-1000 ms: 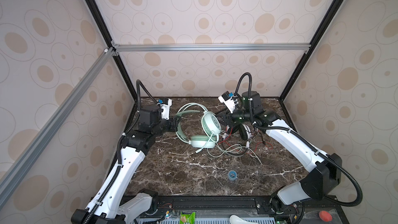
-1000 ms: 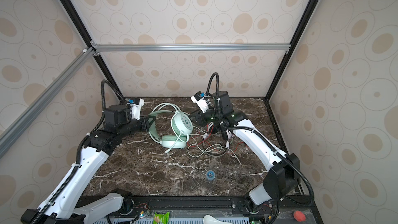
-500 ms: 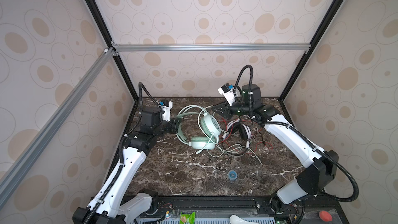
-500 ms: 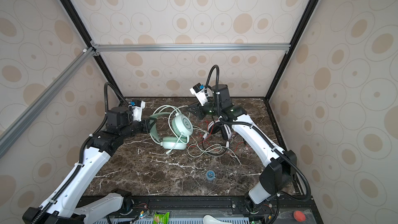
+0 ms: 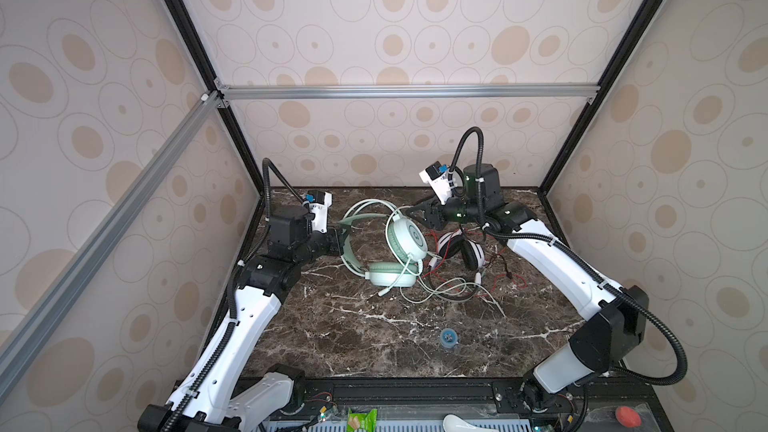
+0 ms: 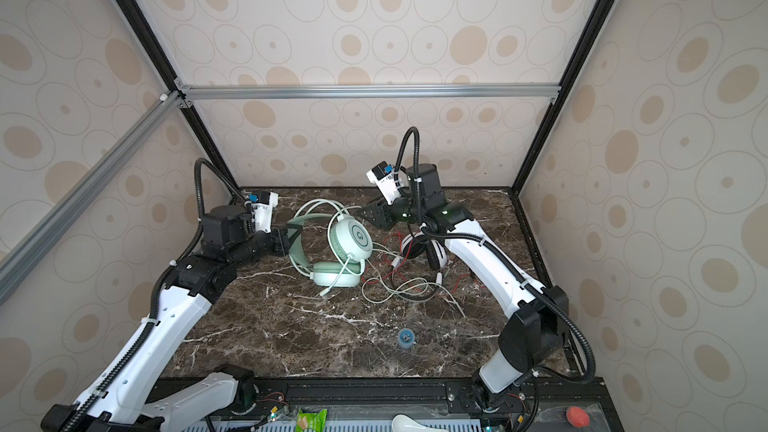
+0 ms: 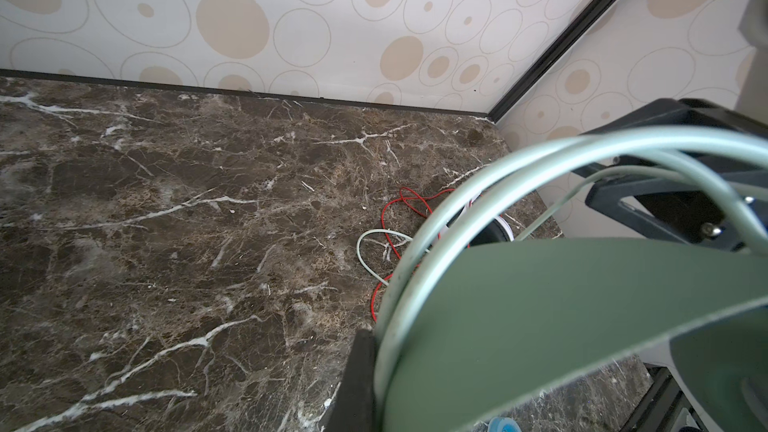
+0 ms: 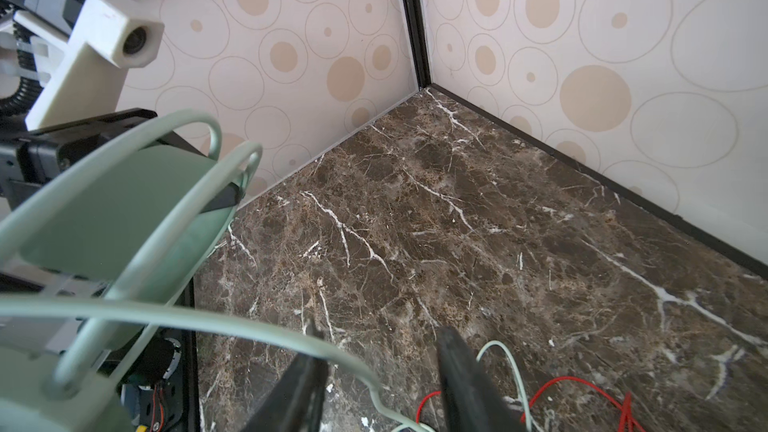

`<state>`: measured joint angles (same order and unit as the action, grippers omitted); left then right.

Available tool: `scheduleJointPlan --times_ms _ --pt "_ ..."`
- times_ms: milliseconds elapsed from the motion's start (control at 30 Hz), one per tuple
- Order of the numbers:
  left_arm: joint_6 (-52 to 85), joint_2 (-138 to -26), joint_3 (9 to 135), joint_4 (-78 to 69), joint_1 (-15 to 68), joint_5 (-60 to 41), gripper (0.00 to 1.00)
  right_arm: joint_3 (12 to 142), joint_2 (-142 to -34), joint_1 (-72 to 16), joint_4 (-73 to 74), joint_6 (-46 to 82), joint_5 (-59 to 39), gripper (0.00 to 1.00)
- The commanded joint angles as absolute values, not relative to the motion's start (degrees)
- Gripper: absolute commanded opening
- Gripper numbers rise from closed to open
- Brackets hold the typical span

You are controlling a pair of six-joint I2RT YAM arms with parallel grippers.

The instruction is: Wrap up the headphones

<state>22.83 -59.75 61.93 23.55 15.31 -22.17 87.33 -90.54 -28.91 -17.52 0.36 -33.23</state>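
The left gripper [image 5: 340,239] is clamped on the band of the pale mint green corded headset [image 5: 409,238], mid-frame in both top views. The right gripper [image 5: 417,214], jaws apart, sits beside its looped cord. The white-and-black headset with thin red cord [image 5: 476,255] lies just right of it.

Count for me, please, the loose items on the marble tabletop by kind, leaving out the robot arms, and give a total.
Headsets: 2 (mint green headset, white-and-black headset)
Small blue round item: 1
Total: 3
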Motion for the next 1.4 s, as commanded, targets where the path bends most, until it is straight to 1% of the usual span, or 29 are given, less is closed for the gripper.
scheduleJointPlan --times_ms 0,233,400,567,867,1133,1300,1367 --pt "25.5 -58.1 64.3 18.9 15.2 -25.2 0.0 85.4 -89.8 -29.1 -13.9 2.1 -33.8 0.55" --pt "26.6 -58.7 67.0 18.3 15.2 -25.8 0.0 80.9 -89.0 -29.1 -7.3 6.1 -35.6 0.68" --pt "27.6 -59.5 69.8 18.1 15.2 -26.0 0.0 77.7 -88.6 -29.1 -2.9 8.9 -36.4 0.73" --pt "29.4 -60.6 72.1 16.8 15.1 -26.4 0.0 74.3 -89.4 -29.1 1.3 11.4 -36.5 0.75" --pt "33.3 -60.8 73.3 13.6 15.1 -26.6 0.0 69.9 -92.6 -29.2 8.9 15.8 -38.3 0.75" --pt "35.2 -60.8 74.1 12.2 15.0 -26.5 0.0 67.2 -95.5 -29.1 12.1 17.5 -39.2 0.75" --pt "36.6 -60.8 74.7 11.6 15.1 -24.7 0.0 65.1 -96.1 -29.1 13.2 18.3 -39.5 0.71" --pt "37.3 -61.1 75.1 11.7 15.1 -23.6 0.0 64.2 -96.0 -29.1 14.1 19.0 -39.5 0.66"
